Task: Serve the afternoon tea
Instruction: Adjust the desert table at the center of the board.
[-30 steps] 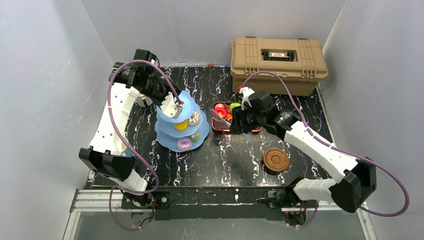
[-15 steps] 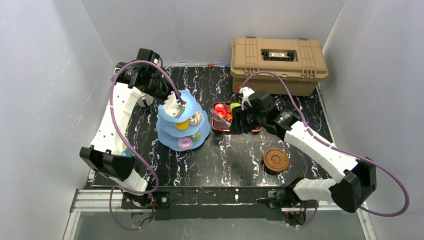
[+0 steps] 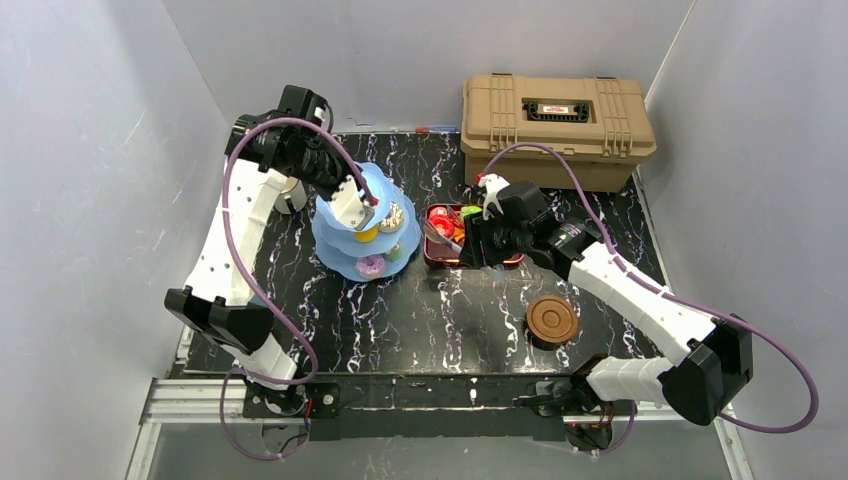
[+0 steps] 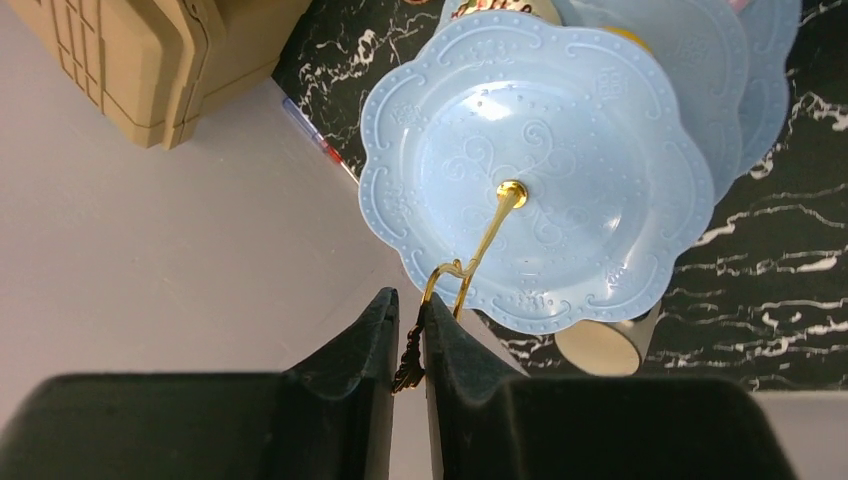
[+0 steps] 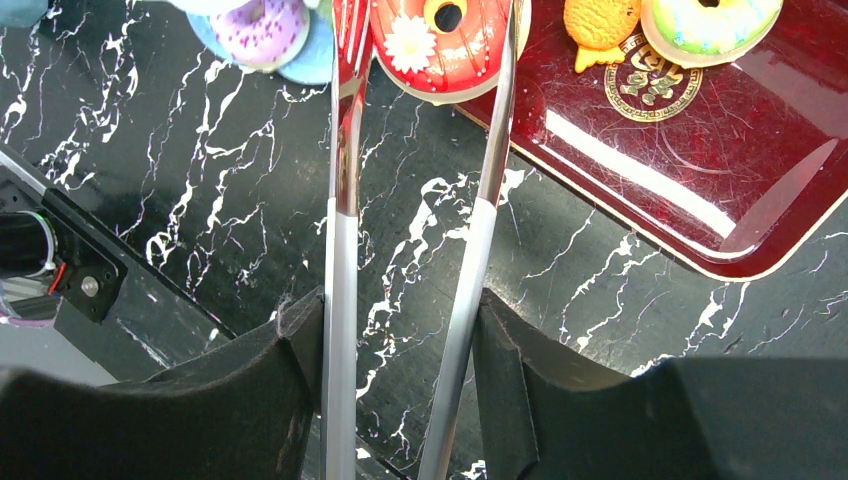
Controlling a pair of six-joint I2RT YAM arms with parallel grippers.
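Got the left tool (image 4: 408,340) pinched shut on the thin gold handle (image 4: 480,245) of the blue stand (image 3: 335,245), back left on the desk (image 3: 450,310). Looks tilted, maybe lifted, hard to tell from above. Could swing or slip out of such a tiny grip and dump the donuts (image 3: 372,266). Further right, got the right tool (image 5: 400,330) squeezing tongs (image 5: 340,200) either side of a red donut (image 5: 440,30) at the tray (image 5: 700,200) edge; might pop out if pinched off-centre.

tongs (image 5: 340,250): tips past my right view's top edge | cup (image 4: 600,348): beside stand (image 4: 600,200) | its lower tiers: cropped there
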